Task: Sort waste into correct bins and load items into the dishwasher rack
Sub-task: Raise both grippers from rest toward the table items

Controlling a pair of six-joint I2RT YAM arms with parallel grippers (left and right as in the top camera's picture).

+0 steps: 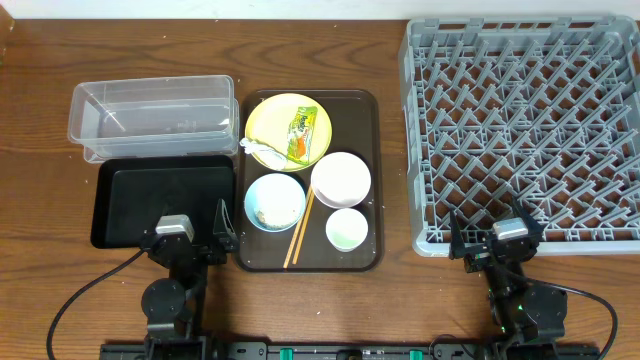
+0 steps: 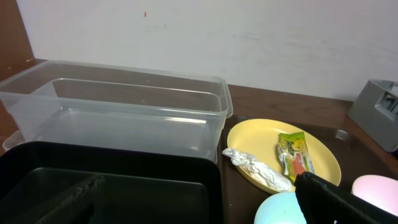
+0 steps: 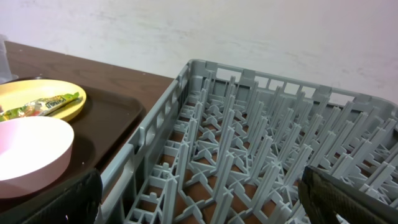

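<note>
On the brown serving tray [image 1: 372, 180], the yellow plate [image 1: 275, 118] holds the printed wrapper [image 1: 302, 133] and the crumpled white scrap [image 1: 262, 150]. Both also show in the left wrist view, the wrapper [image 2: 293, 154] and the scrap [image 2: 258, 169]. The light blue bowl [image 1: 283, 196] holds rice grains [image 1: 262, 215]. The white bowl [image 1: 341, 178], pale cup [image 1: 347, 230] and two chopsticks [image 1: 299, 228] lie beside it. My left gripper [image 1: 190, 228] is open over the black tray [image 1: 130, 195]. My right gripper [image 1: 495, 232] is open at the front edge of the grey rack [image 1: 525, 120].
The clear tub [image 1: 150, 112] stands behind the black tray at the far left. The rack fills the right side of the table. Bare wood shows between the serving tray and the rack, and along the front edge.
</note>
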